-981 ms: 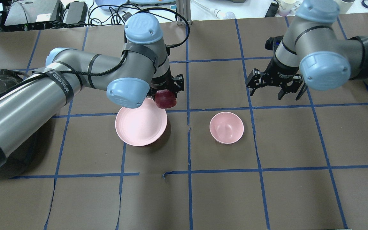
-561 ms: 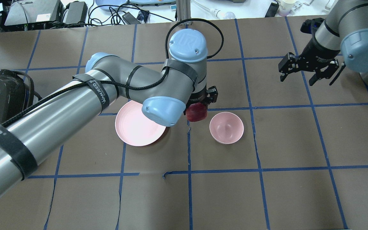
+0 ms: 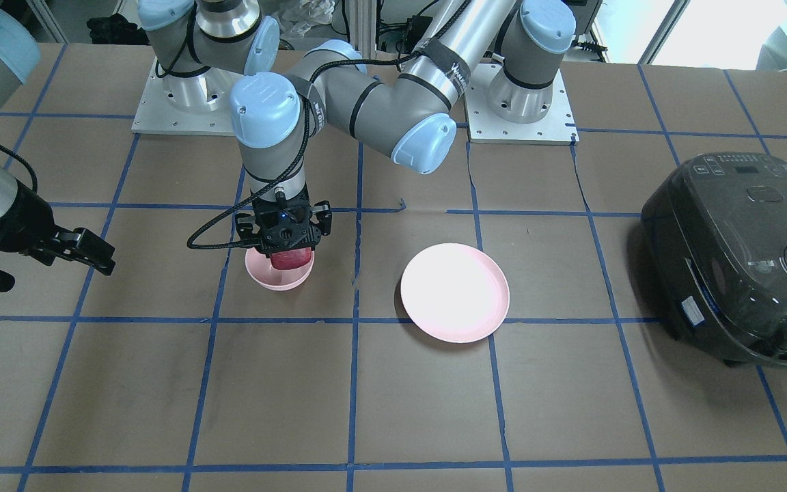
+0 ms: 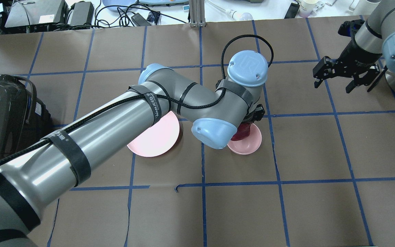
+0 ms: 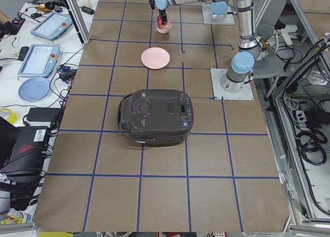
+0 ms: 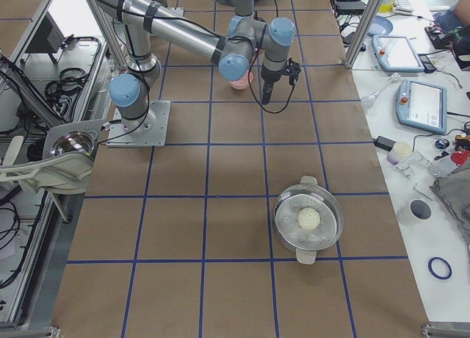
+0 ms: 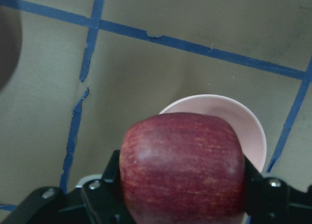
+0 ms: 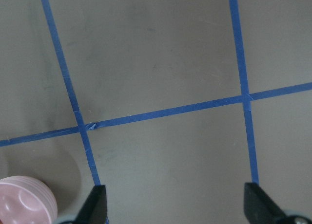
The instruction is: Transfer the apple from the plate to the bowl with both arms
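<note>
Dark red apple [image 7: 183,168] clamped in left gripper [image 3: 290,256], just above small deep pink bowl [image 3: 272,281]. Shallow pink plate [image 3: 454,292] lies flat nearby.

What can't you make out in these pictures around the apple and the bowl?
- Whether the apple touches bottom in the bowl: left wrist view, the apple blocks the inside.
- Most of the bowl and the left gripper: overhead view, under the left arm.
- Far edge of the plate: overhead view, behind the left arm.
- Apple and bowl detail: both side views, too small.
</note>
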Controlling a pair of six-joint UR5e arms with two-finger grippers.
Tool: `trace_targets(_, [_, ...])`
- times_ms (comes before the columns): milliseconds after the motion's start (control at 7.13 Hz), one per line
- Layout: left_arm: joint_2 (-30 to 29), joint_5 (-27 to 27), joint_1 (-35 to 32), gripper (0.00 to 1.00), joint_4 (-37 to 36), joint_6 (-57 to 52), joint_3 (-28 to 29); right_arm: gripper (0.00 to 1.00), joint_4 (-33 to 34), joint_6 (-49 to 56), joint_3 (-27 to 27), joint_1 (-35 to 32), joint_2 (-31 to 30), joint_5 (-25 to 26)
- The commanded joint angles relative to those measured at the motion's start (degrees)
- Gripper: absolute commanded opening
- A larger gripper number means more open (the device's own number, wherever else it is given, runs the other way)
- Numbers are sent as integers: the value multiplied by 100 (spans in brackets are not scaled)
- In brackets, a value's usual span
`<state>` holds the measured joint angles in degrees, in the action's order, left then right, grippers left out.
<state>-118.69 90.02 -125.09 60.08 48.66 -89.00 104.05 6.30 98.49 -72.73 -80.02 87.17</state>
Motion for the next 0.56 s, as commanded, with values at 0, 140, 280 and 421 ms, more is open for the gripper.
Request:
trace_targets(0, [-241,34,-147,0,-136,12,31,100,2,3,4,4,-5,230])
trace_targets(140, [-251,42,-182,0,-285,-6,31,100,2,-6,21,4,-5,230])
trace_targets(280, [-277,190,-183,7,-304,-41,31,100,2,-15,21,4,4,239])
trace_targets(421, [-303,366,-183,24,-304,-154,14,100,-7,-23,21,4,-5,239])
